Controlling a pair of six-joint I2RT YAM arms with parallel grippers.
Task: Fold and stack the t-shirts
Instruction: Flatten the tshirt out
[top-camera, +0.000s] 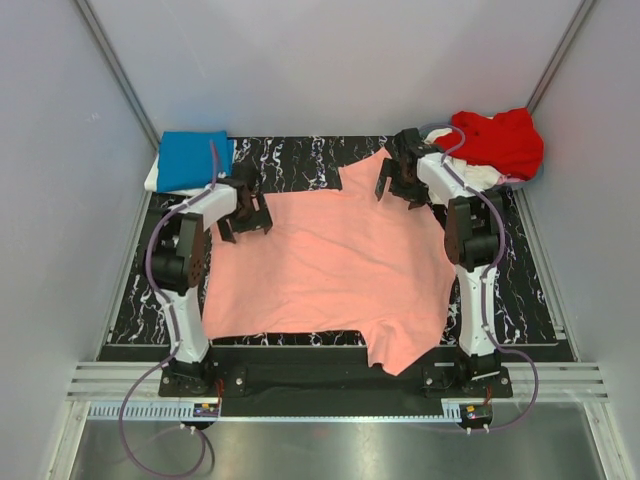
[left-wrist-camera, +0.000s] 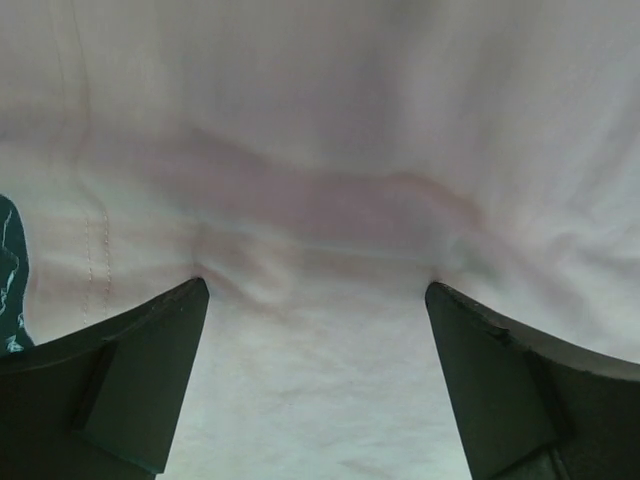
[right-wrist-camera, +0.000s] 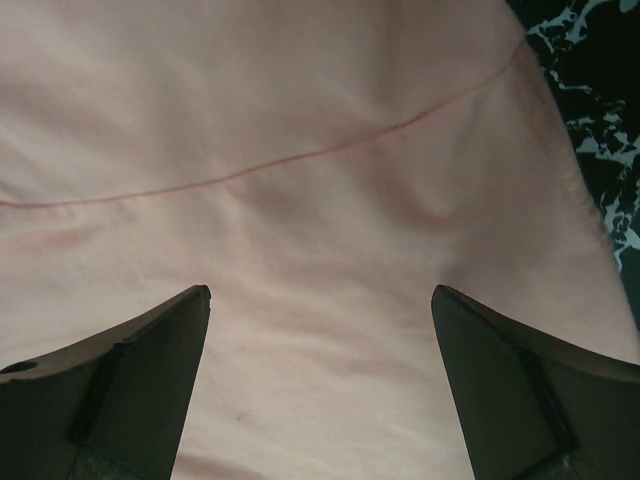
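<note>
While left claw (top-camera: 245, 225) and right claw (top-camera: 397, 192) gape empty, the salmon-pink t-shirt (top-camera: 330, 265) lies beneath both. Its length spans between them.

A black mat (top-camera: 300, 160) with white marbled veins lies between pale grey walls (top-camera: 330, 60). Ribbed metal rails (top-camera: 560, 378) run along its near edge, with a shiny steel sheet (top-camera: 330, 450) beyond them.

A lab test cell: plain white walls (top-camera: 330, 60), aluminium rails (top-camera: 340, 380).
</note>
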